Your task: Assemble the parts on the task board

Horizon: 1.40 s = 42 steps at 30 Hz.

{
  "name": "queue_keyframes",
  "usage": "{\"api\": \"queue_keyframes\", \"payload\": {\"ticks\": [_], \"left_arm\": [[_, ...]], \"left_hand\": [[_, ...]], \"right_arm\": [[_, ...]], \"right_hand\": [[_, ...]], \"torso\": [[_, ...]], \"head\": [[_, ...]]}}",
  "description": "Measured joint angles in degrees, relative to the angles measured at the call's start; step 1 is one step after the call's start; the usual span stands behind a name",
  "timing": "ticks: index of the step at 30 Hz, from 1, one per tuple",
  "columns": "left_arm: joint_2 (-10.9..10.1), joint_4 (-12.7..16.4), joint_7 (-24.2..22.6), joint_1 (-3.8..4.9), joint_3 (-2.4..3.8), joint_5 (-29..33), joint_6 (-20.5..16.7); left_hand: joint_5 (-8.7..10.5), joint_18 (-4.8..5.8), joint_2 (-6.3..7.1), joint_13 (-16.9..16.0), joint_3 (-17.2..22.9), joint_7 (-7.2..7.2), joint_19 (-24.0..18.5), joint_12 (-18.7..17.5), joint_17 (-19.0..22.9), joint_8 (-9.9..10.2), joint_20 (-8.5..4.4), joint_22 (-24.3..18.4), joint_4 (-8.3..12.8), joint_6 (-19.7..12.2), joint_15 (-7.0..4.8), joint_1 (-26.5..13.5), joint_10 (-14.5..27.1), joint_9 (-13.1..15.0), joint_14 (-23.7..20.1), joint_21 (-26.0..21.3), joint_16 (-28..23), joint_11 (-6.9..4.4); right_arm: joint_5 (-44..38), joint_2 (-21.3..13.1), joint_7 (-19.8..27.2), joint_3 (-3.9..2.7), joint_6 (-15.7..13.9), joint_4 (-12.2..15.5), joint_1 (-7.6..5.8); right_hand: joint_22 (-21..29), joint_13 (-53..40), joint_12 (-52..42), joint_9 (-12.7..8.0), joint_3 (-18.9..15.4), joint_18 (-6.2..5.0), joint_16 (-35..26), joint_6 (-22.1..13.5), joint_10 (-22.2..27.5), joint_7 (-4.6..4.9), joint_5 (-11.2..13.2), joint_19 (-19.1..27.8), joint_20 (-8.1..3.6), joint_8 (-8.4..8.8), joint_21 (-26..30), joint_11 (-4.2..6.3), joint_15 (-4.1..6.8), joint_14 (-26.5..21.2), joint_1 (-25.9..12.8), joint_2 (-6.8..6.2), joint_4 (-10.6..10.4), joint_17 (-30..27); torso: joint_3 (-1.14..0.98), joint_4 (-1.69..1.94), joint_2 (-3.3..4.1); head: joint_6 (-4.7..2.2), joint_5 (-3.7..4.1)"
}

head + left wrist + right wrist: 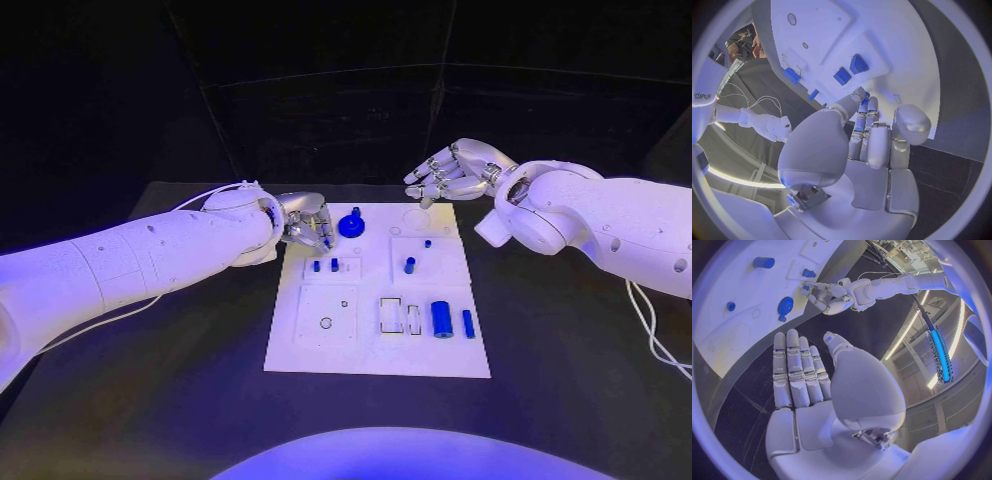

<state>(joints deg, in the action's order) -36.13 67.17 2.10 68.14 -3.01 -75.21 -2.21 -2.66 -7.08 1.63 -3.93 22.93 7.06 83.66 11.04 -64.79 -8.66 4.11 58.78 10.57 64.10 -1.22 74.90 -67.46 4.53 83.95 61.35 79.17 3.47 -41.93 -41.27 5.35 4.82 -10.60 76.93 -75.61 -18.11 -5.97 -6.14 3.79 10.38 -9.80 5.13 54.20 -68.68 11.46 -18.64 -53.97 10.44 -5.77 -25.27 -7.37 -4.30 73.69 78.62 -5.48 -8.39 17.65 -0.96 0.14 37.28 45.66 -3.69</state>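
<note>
The white task board (pixel 378 350) lies in the middle of the black table. On it are a round blue part (pixel 352 222), two short blue pegs (pixel 326 265), a blue cylinder (pixel 441 318) and a thin blue rod (pixel 467 322). My left hand (pixel 306 230) is over the board's far left edge, fingers pointing down beside the round part. A small blue piece (pixel 865 94) shows at its fingertips (pixel 859 96); I cannot tell whether it is held. My right hand (pixel 454 170) hovers above the far right corner, its fingers (pixel 798 365) stretched out and its palm bare.
The board (pixel 729 340) also carries a small blue part (pixel 410 265), a tiny blue dot (pixel 427 243) and pale rectangular frames (pixel 392 314). Bare black table (pixel 144 400) surrounds the board. A white cable (pixel 216 192) runs along my left arm.
</note>
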Motion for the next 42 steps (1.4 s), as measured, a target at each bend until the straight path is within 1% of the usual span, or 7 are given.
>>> {"api": "queue_keyframes", "payload": {"ticks": [10, 11, 23, 28, 37, 38, 42], "left_arm": [[0.43, -0.14, -0.14, -0.2, 0.02, -0.12, -0.8], [0.47, -0.15, -0.13, -0.2, 0.02, -0.13, -0.82], [1.06, -0.66, 0.26, -0.23, -0.01, -0.21, -0.68], [1.38, -1.17, 0.5, -0.23, -0.01, -0.22, -0.06], [1.69, -1.62, 1.02, -0.17, 0.05, -0.22, 1.39], [1.71, -1.66, 1.06, -0.16, 0.05, -0.22, 1.49], [1.78, -1.82, 1.17, -0.15, 0.06, -0.22, 1.89]], "left_hand": [[0.0, -0.01, 0.05, 0.0, 0.0, 0.0, 0.0, 0.0, 0.0, 0.22, 0.0, 0.0, 0.0, -0.01, 0.0, -0.04, 0.0, -0.02, 0.0, 0.0, 0.0, 0.0], [0.0, -0.01, 0.24, 0.0, 0.0, 0.0, 0.0, 0.0, 0.0, 0.22, 0.0, 0.0, 0.0, -0.01, 0.0, -0.23, 0.0, -0.02, 0.0, 0.0, 0.0, 0.0], [0.0, -0.02, 0.24, 0.0, -0.16, -0.01, 0.0, -0.22, 0.06, 0.25, 0.0, 0.0, -0.15, -0.02, 0.0, -0.22, 0.0, -0.04, 0.0, 0.0, 0.0, 0.0], [0.0, -0.02, 0.53, 0.08, -0.16, 0.2, 0.0, -1.06, 0.43, 0.9, 0.0, 0.0, -0.15, -0.23, 0.0, -0.52, 0.0, -0.14, 0.0, 0.0, 0.0, 0.0], [0.0, -0.03, 0.76, 0.07, -0.16, 0.6, 0.0, -1.51, 0.73, 1.33, 0.0, 0.0, -0.15, -0.65, 0.0, -0.75, 0.42, -0.3, 0.0, 0.0, 0.0, 0.42], [0.0, -0.02, 0.76, 0.07, -0.16, 0.76, 0.0, -1.57, 0.73, 1.33, 0.0, 0.0, -0.15, -0.9, 0.0, -0.75, 0.63, -0.3, 0.0, 0.0, 0.0, 0.63], [0.0, -0.02, 1.06, 0.14, -0.15, 0.82, -0.2, -2.2, 0.89, 2.05, 0.2, 0.01, -0.15, -1.72, 0.0, -1.05, 1.25, -0.5, 0.0, 0.0, 0.0, 0.83]], "right_arm": [[0.0, 0.03, 0.01, 0.0, 0.0, 0.0, 0.0], [0.0, 0.03, 0.01, 0.0, 0.0, 0.0, 0.0], [0.0, 0.14, 0.01, 0.0, 0.0, -0.05, 0.01], [0.0, 0.15, 0.01, 0.0, 0.01, -0.06, 0.01], [0.0, 0.16, 0.01, 0.0, 0.01, -0.07, 0.01], [0.0, 0.16, 0.01, 0.0, 0.01, -0.07, 0.01], [0.0, 0.14, 0.01, 0.0, 0.01, -0.06, 0.01]], "right_hand": [[-0.01, 0.0, 0.0, 0.0, 0.0, 0.0, 0.0, 0.0, 0.0, 0.0, 0.0, 0.0, 0.0, 0.0, 0.0, 0.0, 0.0, 0.0, 0.0, 0.0, 0.0, 0.0], [0.0, 0.0, 0.0, 0.0, 0.0, 0.0, 0.0, 0.0, 0.0, 0.0, 0.0, 0.0, 0.0, 0.0, 0.0, 0.0, 0.0, 0.0, 0.0, 0.0, 0.0, 0.0], [-0.01, 0.05, -0.21, 0.05, 0.0, 0.0, 0.0, 0.0, 0.0, 0.0, 0.0, 0.0, 0.0, 0.0, 0.0, 0.0, 0.0, 0.0, 0.0, 0.0, 0.0, 0.0], [0.04, 0.05, -0.21, 0.04, 0.0, 0.0, 0.0, 0.0, 0.0, 0.0, 0.0, 0.0, 0.0, 0.0, 0.0, 0.0, 0.0, 0.0, 0.0, 0.0, 0.0, 0.0], [0.04, 0.05, -0.21, 0.04, 0.0, 0.0, 0.0, 0.0, 0.0, 0.0, 0.0, 0.0, 0.0, 0.0, 0.0, 0.0, 0.0, 0.0, 0.0, 0.0, 0.0, 0.0], [0.04, 0.04, -0.21, 0.04, 0.0, 0.0, 0.0, 0.0, 0.0, 0.0, 0.0, 0.0, 0.0, 0.0, 0.0, 0.0, 0.0, 0.0, 0.0, 0.0, 0.0, 0.0], [0.03, 0.04, -0.21, 0.04, 0.0, 0.01, 0.0, 0.0, 0.0, 0.0, 0.0, 0.0, 0.0, 0.0, 0.0, 0.0, 0.0, 0.0, 0.0, 0.0, 0.0, 0.0]], "torso": [[0.0, 0.0, 0.0], [0.0, 0.0, 0.0], [0.01, 0.01, 0.0], [0.0, 0.01, -0.01], [-0.02, 0.02, -0.01], [-0.02, 0.02, -0.01], [-0.02, 0.03, -0.01]], "head": [[-0.03, 0.15], [-0.01, 0.15], [0.01, 0.2], [0.04, 0.2], [0.17, 0.21], [0.17, 0.22], [0.25, 0.25]]}}
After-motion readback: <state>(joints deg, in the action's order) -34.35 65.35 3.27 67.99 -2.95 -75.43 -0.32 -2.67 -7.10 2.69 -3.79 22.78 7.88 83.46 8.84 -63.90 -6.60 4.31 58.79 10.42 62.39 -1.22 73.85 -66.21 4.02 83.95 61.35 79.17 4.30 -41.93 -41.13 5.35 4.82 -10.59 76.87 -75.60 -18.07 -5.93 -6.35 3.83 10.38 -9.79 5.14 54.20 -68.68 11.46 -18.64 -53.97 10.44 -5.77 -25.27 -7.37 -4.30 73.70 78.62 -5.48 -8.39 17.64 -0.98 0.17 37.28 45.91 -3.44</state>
